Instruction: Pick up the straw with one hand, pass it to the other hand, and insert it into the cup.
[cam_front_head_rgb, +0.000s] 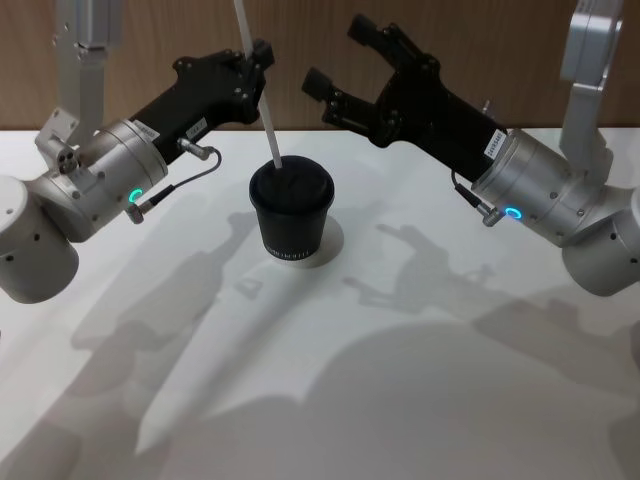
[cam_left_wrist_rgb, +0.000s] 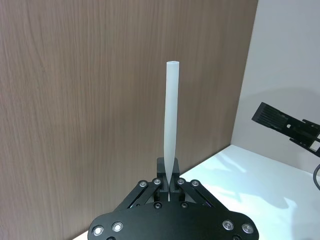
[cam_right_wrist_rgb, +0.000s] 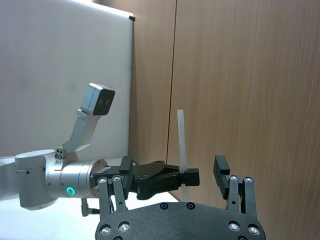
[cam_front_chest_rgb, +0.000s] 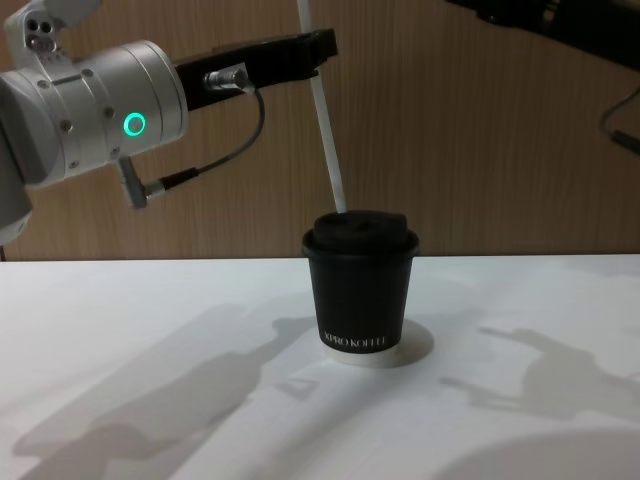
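The white straw stands nearly upright, slightly tilted, over the black cup at the table's middle. Its lower end meets the cup's black lid; how deep it goes I cannot tell. My left gripper is shut on the straw partway up, above and just left of the cup. The left wrist view shows the straw rising from the shut left gripper. My right gripper hangs open above and right of the cup, holding nothing. In the chest view the straw slants down onto the cup.
The white table carries just the cup and the arms' shadows. A brown wooden wall stands close behind the cup. Both silver arms reach in from the sides, with thin black cables looping off their wrists.
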